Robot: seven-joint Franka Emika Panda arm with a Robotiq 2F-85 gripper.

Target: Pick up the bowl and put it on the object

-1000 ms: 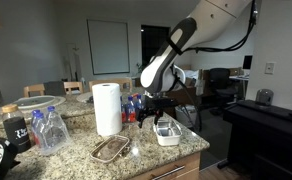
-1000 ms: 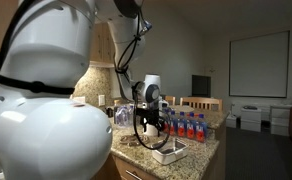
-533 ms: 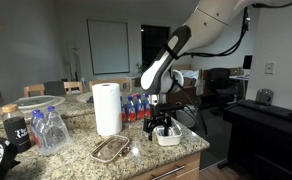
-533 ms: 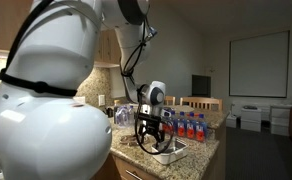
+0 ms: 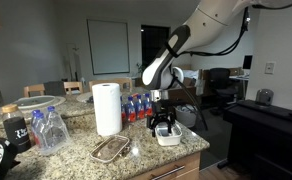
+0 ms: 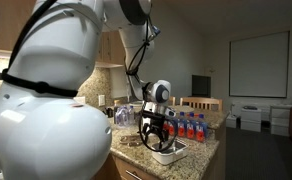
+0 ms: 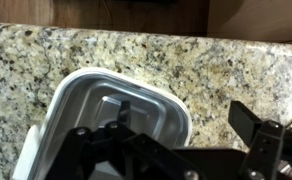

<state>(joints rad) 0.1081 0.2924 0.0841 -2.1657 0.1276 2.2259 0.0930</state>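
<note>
The small white bowl [image 5: 168, 137] sits on the granite counter near its front corner. It also shows in an exterior view [image 6: 171, 153] and fills the lower left of the wrist view [image 7: 101, 115], greyish inside. My gripper [image 5: 164, 126] hangs right over the bowl, jaws open, with one finger above the bowl's inside and the other outside its rim [image 7: 176, 135]. The low oval tray with a brownish rim [image 5: 110, 149] lies on the counter, on the far side of the bowl from the counter's corner, beside the paper towel roll.
A tall white paper towel roll [image 5: 107, 108] stands behind the tray. A row of red-and-blue bottles [image 5: 136, 107] is behind the bowl. Clear plastic bottles [image 5: 49, 130] and a dark mug [image 5: 16, 133] stand at the counter's other end. The counter edge [image 5: 176, 158] is close to the bowl.
My gripper has come down from above the counter to just over the bowl. The bowl and tray have not moved.
</note>
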